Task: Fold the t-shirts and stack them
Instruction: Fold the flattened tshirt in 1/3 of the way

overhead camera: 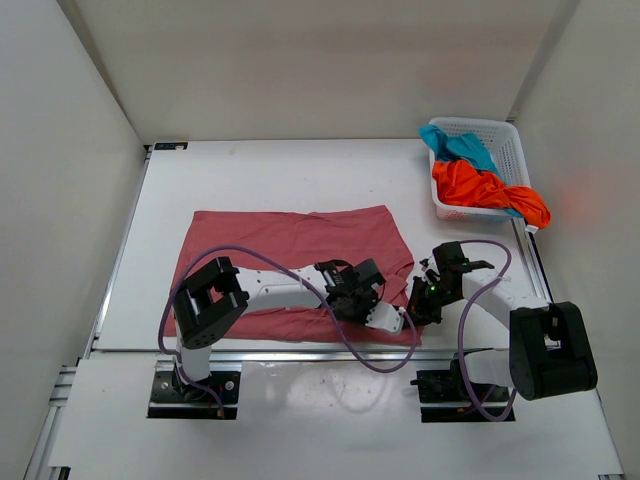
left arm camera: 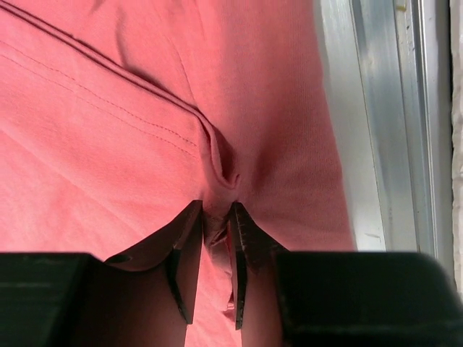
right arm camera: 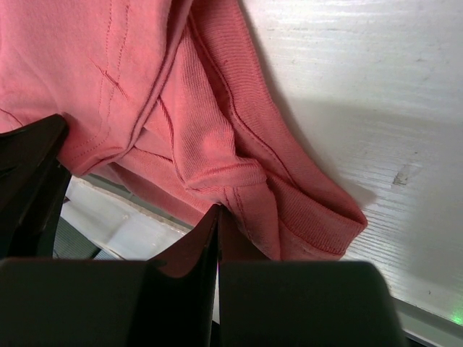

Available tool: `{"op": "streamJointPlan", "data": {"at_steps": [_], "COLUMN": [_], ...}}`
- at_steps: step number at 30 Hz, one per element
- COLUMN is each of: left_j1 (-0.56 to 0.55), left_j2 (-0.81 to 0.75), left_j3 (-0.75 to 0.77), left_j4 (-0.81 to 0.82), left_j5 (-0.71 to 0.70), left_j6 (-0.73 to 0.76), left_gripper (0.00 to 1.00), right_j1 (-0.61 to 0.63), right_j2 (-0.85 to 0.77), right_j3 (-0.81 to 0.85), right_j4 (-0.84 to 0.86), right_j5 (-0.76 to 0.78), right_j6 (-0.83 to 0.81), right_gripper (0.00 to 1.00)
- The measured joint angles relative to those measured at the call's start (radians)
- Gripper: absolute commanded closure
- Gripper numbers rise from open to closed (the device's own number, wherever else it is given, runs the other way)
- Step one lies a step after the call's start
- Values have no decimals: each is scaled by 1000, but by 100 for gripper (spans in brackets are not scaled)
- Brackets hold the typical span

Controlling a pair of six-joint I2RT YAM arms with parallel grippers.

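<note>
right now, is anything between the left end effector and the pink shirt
Nothing visible. The left end effector pinches a ridge of the pink t-shirt between its fingers. The orange t-shirt and teal t-shirt are away in the white basket.

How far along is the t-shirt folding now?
Done: nothing stacked, no finished fold visible. In hand: the dusty pink cloth t-shirt lies spread out, left claw and right claw pinching its near edge. To do: the bright orange cloth t-shirt and the teal-blue cloth t-shirt, crumpled in the white plastic lattice basket.
</note>
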Motion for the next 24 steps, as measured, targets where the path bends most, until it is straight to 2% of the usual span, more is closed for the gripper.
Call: {"op": "streamJointPlan", "data": {"at_steps": [4, 6, 14, 18, 24], "left_j1": [-1, 0, 6, 32, 157], "left_j2": [0, 0, 3, 4, 3], "left_j3": [25, 41, 49, 36, -21], "left_j4": [2, 10, 26, 51, 135], "left_j5": [2, 4, 7, -2, -79], "left_j6": [-19, -30, -60, -117, -259], "left_gripper": [67, 71, 100, 100, 100], "right_j1": [0, 0, 1, 1, 1], "right_j2": [0, 0, 7, 7, 20], "right_j3": [0, 0, 0, 0, 0], "right_j4": [0, 0, 2, 2, 2], "right_j5": [0, 0, 0, 0, 0], "right_j6": [0, 0, 0, 0, 0], "right_gripper": [100, 100, 100, 100, 100]}}
